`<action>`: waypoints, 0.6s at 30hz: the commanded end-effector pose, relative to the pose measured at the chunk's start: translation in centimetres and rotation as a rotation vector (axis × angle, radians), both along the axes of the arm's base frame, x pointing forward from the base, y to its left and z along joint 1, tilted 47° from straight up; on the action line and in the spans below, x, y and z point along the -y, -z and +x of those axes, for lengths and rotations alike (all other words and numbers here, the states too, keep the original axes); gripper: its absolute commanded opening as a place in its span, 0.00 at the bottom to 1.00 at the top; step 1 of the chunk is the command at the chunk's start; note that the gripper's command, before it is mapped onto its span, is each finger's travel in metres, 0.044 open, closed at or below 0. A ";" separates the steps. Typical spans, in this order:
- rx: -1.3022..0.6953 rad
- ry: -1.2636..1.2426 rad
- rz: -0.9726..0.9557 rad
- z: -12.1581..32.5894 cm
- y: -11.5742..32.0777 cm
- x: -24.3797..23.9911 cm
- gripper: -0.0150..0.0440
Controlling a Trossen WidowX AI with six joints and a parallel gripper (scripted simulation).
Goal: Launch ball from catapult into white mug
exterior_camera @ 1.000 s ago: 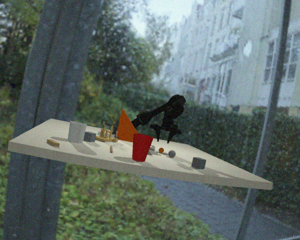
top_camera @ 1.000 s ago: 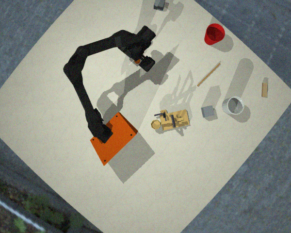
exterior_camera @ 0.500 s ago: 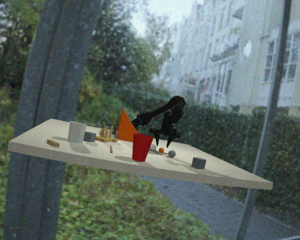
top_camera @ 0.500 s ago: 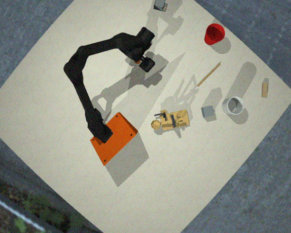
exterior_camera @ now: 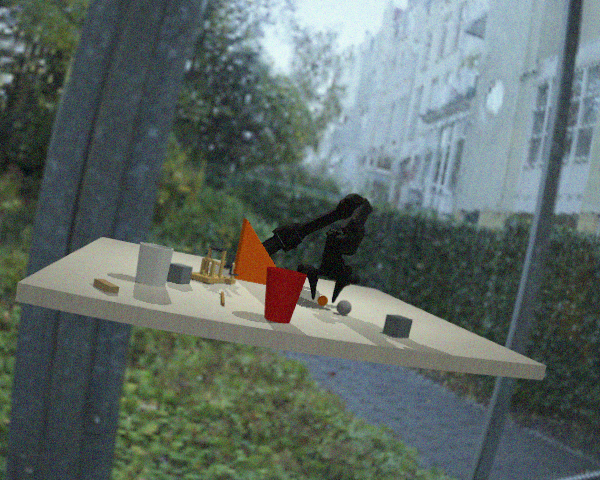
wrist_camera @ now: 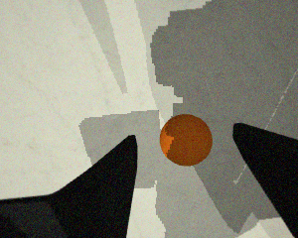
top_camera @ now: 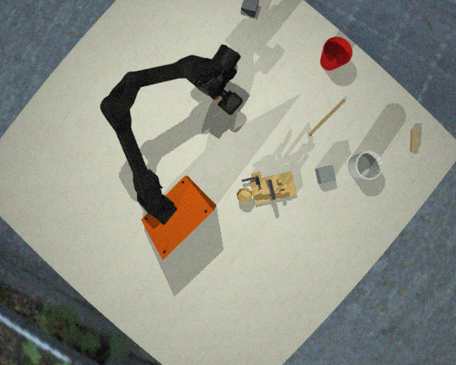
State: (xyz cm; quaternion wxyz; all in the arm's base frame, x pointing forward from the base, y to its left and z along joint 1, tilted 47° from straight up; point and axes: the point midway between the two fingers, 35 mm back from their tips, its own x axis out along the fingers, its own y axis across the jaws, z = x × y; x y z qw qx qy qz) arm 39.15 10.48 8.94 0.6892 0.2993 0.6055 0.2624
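The orange ball (top_camera: 216, 97) (exterior_camera: 322, 300) (wrist_camera: 189, 141) rests on the table. My gripper (exterior_camera: 323, 298) (wrist_camera: 183, 135) is partly open, its two fingers low on either side of the ball, with a gap to each finger in the wrist view. In the top view the arm hides the fingertips and most of the ball. The wooden catapult (top_camera: 286, 192) (exterior_camera: 212, 278) stands near the orange panel, its round cup (top_camera: 244, 195) empty and toward the panel. The white mug (top_camera: 353, 167) (exterior_camera: 153, 266) stands upright beyond the catapult's other end.
A grey block (top_camera: 325, 175) (exterior_camera: 180, 273) stands between catapult and mug. A grey ball (exterior_camera: 343, 307) lies near the gripper. Also here are a red cup (top_camera: 336, 55) (exterior_camera: 285, 294), stick (top_camera: 327, 116), wooden block (top_camera: 415, 140), dark block (top_camera: 249, 7) (exterior_camera: 397, 326) and orange panel (top_camera: 185, 220) (exterior_camera: 251, 258).
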 end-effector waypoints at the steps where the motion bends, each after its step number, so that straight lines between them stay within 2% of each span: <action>1: -0.008 0.000 -0.002 -0.1 0.5 -0.4 0.76; 7: -0.008 0.000 -0.002 -0.1 0.5 -0.4 0.50; 13: -0.008 0.000 -0.002 -0.1 0.5 -0.4 0.43; 17: -0.018 0.041 -0.020 0.0 0.1 0.2 0.25; 18: -0.019 0.046 -0.023 0.0 -0.2 0.6 0.25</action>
